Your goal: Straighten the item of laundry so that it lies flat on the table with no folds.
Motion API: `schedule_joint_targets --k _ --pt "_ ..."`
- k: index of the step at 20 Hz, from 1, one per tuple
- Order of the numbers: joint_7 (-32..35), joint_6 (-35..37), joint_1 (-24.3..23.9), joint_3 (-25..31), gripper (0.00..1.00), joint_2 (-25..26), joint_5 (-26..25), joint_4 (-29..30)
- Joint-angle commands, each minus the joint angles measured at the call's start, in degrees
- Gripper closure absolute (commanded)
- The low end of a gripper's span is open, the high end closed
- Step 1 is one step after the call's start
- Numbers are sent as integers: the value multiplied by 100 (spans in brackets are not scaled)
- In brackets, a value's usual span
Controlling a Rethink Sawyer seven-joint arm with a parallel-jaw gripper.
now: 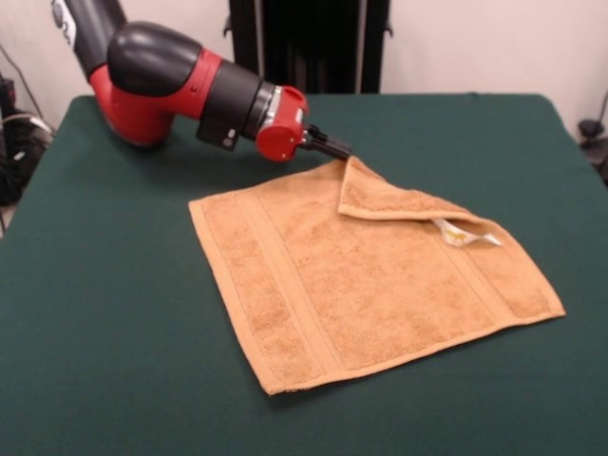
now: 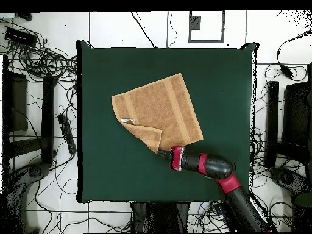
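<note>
Your arm (image 1: pixel 190 90) reaches low over the green bench (image 1: pixel 104 313), its end effector (image 1: pixel 334 148) at the folded corner (image 1: pixel 366 190) of the orange-tan towel (image 1: pixel 361 285). The black tips touch the peak of that flap, and they look pinched on the cloth, though you cannot tell for sure from either view.

The towel lies near the middle of the bench, mostly flat, with one corner doubled back over its body. From the end effector, the towel spreads away toward the bench's far side from the arm, and the fold's crease runs from the tips toward the white tag (image 1: pixel 465 234). Judging from this, the flap must be drawn back off the towel, away from the tag, to open it out.

The tag peeks out beside the flap's edge; no writing on it is legible. No brand shows on the towel.
</note>
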Motion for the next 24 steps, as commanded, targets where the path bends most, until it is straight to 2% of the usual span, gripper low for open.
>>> schedule_joint_targets --k 1,6,14,20,24 --pt "-749 -207 581 -471 100 530 -335 -1254" --pt "-665 -297 612 -435 100 477 -332 -1230" --pt "-1057 22 472 -360 100 713 -78 -1247" --pt "-1728 695 179 -251 100 1106 363 -1223" --pt "-2305 1453 319 -260 100 1243 539 -1409"
